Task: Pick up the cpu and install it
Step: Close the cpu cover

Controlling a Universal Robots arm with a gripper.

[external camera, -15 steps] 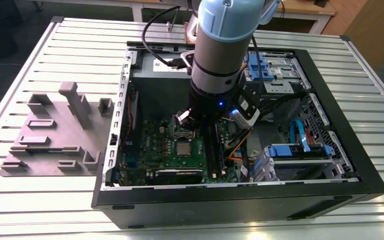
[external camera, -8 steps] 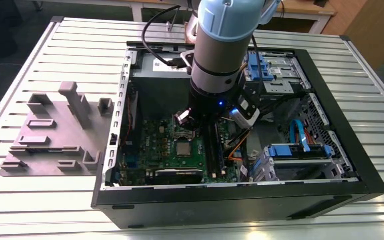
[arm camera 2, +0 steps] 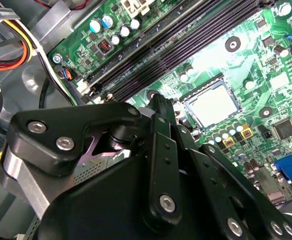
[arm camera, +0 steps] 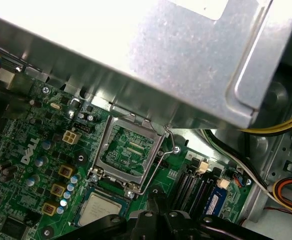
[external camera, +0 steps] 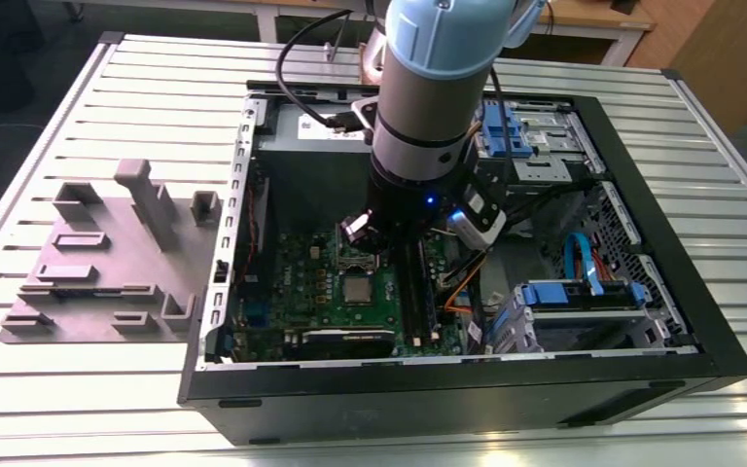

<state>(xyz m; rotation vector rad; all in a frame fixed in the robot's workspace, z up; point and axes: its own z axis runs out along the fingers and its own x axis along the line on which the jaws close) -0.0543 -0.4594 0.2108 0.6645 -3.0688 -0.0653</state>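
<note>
in the exterior view, an open computer case [external camera: 478, 384] is lying on its side on a slatted metal desk [external camera: 88, 389]. a grey moulded fixture [external camera: 101, 263] is sitting on the desk just beside the case, on the exterior view's left. the arm [external camera: 432, 88] is reaching straight down into the case and hanging over the green motherboard [external camera: 302, 258]. the cpu [external camera: 351, 289] is lying flat on that board as a small pale square, close under the arm's wrist and on the side toward the near wall of the case.

in the second wrist view, the black links of the end effector [arm camera 2: 158, 102] are running together to a single narrow tip, so the fingers are looking drawn closed with nothing between them. the cpu [arm camera 2: 213, 105] is sitting level inside its socket on the board, near the tip and apart from it. long black memory slots [arm camera 2: 176, 45] are running past the socket, and a bundle of yellow, orange and red cables [arm camera 2: 20, 55] is lying off the board's edge.

in the first wrist view, the hinged socket frame [arm camera: 128, 150] is standing swung open, with green board showing through its window. the cpu [arm camera: 98, 210] is resting in the socket just beside the frame's hinge end, uncovered. the end effector's [arm camera: 156, 202] tip is hovering near it, touching nothing. a grey metal panel [arm camera: 186, 60] is hanging over the board.
</note>
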